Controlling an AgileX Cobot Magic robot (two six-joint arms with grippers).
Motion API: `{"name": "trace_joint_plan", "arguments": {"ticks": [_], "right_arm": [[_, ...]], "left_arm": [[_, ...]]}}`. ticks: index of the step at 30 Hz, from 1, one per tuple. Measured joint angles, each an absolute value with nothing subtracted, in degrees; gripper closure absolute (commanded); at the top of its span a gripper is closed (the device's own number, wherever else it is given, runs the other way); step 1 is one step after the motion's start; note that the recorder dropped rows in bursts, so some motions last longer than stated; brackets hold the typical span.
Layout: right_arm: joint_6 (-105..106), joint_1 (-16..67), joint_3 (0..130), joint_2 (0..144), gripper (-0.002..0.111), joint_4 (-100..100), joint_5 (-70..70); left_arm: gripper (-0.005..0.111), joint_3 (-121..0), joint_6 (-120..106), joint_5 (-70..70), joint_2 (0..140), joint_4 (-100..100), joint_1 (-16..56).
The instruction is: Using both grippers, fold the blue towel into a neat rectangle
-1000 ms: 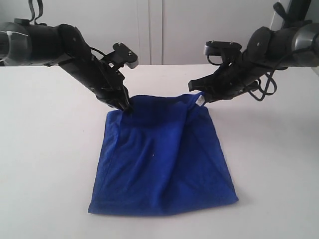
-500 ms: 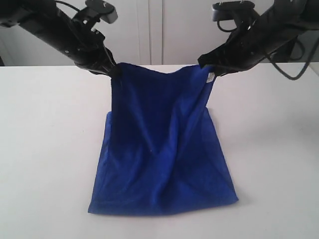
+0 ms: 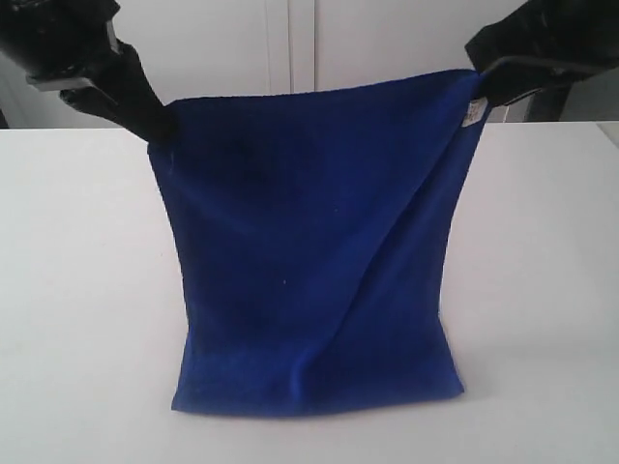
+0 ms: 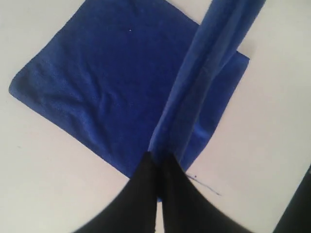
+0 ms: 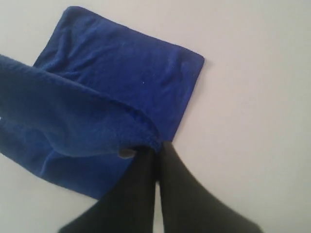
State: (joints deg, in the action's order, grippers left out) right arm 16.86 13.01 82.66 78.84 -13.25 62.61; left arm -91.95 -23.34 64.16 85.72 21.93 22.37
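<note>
While it hangs, towel: top edge stretched level between both grippers, well above the table; bottom part lies flat on the table.
Surface: one diagonal crease from the upper right corner down to the lower middle; left part nearly smooth.
Tag: white, at the upper right corner, just beside the right pinch.
Left gripper: jaws closed on the upper left corner; the wrist view shows them pressed together with only a thin bite of cloth.
Right gripper: jaws closed on the upper right corner, likewise catching only the edge.
Stage (judged): mid-unfolding; raised edge not yet carried over and laid beyond the near edge.
Risk 1: a corner slips out. Cause: shallow grip plus tension along the top edge.
Risk 2: skewed unfolding. Cause: the crease setting in, or one arm leading the other.
Risk 3: bottom part drags across the table. Cause: pulling before there is slack.
</note>
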Motion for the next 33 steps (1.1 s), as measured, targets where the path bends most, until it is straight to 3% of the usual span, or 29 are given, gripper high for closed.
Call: {"name": "trace_joint_plan", "arguments": {"ticks": [8, 25, 33], "right_arm": [[15.4, 13.0, 72.6, 69.3, 0.108, -13.6, 65.6], [13.9, 13.0, 58.7, 45.7, 0.108, -20.6, 70.1], [10.8, 13.0, 55.3, 37.7, 0.108, -22.1, 70.3]], "left_arm": [[0.107, -90.2, -16.2, 64.9, 80.9, 22.8, 22.4], [0.107, -58.7, -14.2, 64.7, 55.7, 37.4, 22.4], [0.107, -53.6, -14.2, 64.7, 51.0, 39.5, 22.4]]}}
